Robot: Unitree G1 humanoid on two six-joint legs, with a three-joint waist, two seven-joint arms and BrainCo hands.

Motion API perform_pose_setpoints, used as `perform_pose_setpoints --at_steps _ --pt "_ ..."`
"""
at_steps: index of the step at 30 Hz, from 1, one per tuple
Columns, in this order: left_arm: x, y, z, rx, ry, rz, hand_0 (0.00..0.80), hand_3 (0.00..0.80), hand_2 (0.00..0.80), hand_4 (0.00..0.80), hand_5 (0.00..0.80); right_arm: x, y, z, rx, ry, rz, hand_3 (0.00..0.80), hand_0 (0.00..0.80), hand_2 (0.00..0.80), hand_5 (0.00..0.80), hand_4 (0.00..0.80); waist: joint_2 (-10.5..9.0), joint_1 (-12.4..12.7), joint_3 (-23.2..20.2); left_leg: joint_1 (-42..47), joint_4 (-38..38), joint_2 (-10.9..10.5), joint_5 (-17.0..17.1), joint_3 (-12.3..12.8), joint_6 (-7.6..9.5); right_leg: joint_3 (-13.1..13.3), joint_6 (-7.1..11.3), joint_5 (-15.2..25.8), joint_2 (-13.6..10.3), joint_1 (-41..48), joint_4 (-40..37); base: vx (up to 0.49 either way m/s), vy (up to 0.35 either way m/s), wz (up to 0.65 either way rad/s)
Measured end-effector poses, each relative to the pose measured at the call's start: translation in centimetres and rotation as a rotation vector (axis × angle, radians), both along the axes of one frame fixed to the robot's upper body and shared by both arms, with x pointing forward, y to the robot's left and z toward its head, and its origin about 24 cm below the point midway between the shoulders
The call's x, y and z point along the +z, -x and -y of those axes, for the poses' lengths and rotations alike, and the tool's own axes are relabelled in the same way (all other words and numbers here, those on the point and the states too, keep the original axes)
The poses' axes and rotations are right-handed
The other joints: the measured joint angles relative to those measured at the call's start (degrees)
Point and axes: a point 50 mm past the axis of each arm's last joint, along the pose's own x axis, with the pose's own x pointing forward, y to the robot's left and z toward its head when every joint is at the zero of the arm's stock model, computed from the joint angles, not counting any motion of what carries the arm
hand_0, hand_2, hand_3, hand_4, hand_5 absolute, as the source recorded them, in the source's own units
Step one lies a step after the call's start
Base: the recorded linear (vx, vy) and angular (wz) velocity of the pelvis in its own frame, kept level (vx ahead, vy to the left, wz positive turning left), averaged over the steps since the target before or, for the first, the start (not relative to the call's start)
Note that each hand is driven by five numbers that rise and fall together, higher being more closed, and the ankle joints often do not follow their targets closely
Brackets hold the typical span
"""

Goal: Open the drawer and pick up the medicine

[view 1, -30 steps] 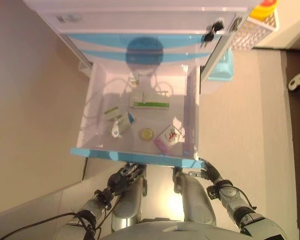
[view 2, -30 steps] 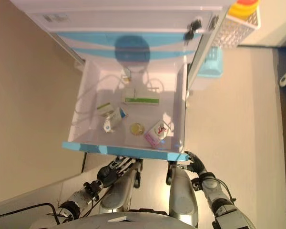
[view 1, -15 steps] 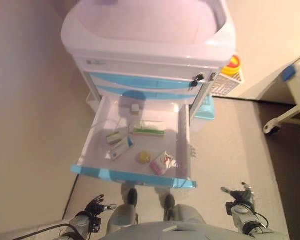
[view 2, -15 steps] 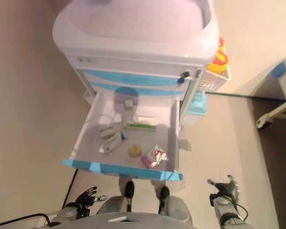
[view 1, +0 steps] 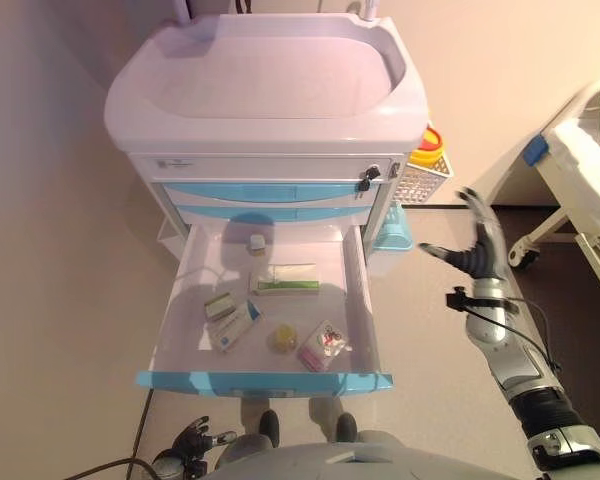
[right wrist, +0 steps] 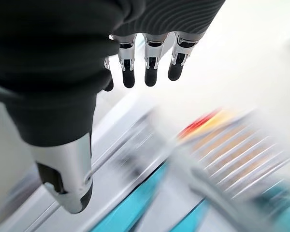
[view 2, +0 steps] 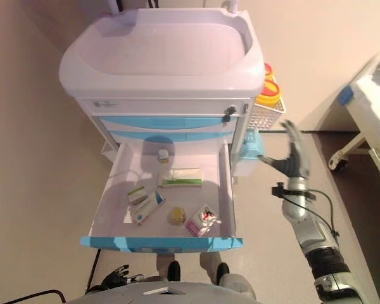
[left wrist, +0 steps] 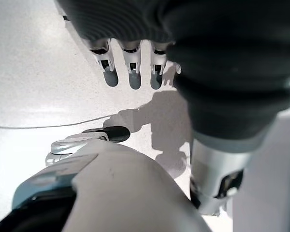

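The cart's lower drawer (view 1: 263, 381) stands pulled out, its blue front nearest me. Inside lie a long green-and-white medicine box (view 1: 285, 279), a small green box (view 1: 219, 305), a blue-and-white box (view 1: 236, 325), a yellow round tin (view 1: 281, 338), a pink packet (view 1: 323, 345) and a small bottle (view 1: 257, 241) at the back. My right hand (view 1: 480, 250) is raised to the right of the cart, open and empty, fingers (right wrist: 152, 63) straight. Low down, below the drawer front, my left hand (view 1: 188, 442) hangs open over the floor, fingers (left wrist: 130, 72) holding nothing.
The white cart top (view 1: 270, 80) is a shallow basin. On the cart's right side hangs a white basket (view 1: 420, 182) with a yellow-and-red container, with a blue bin (view 1: 395, 228) below it. A bed frame (view 1: 580, 190) stands at the far right.
The camera has lifted and now takes in the whole cart. My right hand rose from under the drawer front to beside the cart's right side. The left hand stayed low. The drawer stays open.
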Motion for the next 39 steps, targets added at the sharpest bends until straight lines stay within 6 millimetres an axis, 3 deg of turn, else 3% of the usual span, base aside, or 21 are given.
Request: perform_pose_setpoints --at_steps 3,10,15,21,28,39 --pt "0.0 0.0 0.0 -0.002 0.000 0.000 0.000 0.000 0.000 0.000 0.000 -0.8 0.8 -3.4 0.293 0.157 -0.093 0.000 0.000 0.000 0.000 0.000 -0.14 0.8 -0.4 0.3 -0.5 -0.1 0.2 -0.6 -0.03 -0.7 0.11 0.1 0.0 0.9 -1.0 -0.011 0.001 0.12" --pt "0.1 -0.5 -0.1 -0.029 0.006 -0.012 0.000 0.000 0.000 0.000 0.000 -4.8 2.1 -6.0 0.579 0.504 -0.347 0.000 0.000 0.000 0.000 0.000 -0.40 2.9 -0.6 0.2 -0.8 -0.8 0.4 -3.2 -0.09 -3.5 0.23 0.2 -0.2 2.9 -3.0 -0.010 -0.008 0.22" --pt "0.2 -1.2 -0.1 -0.040 0.014 -0.014 0.000 0.000 0.000 0.000 0.000 -7.5 2.2 -6.3 0.616 0.688 -0.429 0.000 0.000 0.000 0.000 0.000 -0.56 4.9 -0.6 0.0 -0.9 -0.8 0.6 -4.7 -0.26 -5.0 0.23 0.2 -0.1 3.7 -3.9 -0.002 -0.033 0.17" --pt "0.3 -1.5 -0.4 -0.060 0.006 -0.026 0.000 0.000 0.000 0.000 0.000 -9.2 1.9 -6.8 0.639 0.828 -0.461 0.000 0.000 0.000 0.000 0.000 -1.03 6.5 -0.5 0.0 -1.7 -1.0 1.1 -6.7 -0.61 -6.7 0.23 0.2 0.0 4.9 -5.1 0.018 -0.033 0.17" --pt "0.4 -2.2 -0.3 -0.097 -0.001 -0.015 0.000 0.000 0.000 0.000 0.000 -10.4 1.6 -8.4 0.622 0.814 -0.487 0.000 0.000 0.000 0.000 0.000 -1.18 8.3 -0.4 -0.2 -1.7 -1.1 1.3 -7.9 -0.75 -7.8 0.26 0.1 -0.1 5.1 -5.1 0.020 -0.008 0.08" --pt "0.5 -2.8 0.0 -0.120 0.001 0.007 0.000 0.000 0.000 0.000 0.000 -12.8 1.6 -8.9 0.474 0.784 -0.508 0.000 0.000 0.000 0.000 0.000 -0.37 9.5 0.1 -1.7 -1.7 -1.8 2.1 -9.8 -0.49 -9.6 0.51 -0.1 -0.5 4.6 -5.1 0.007 0.006 0.10"
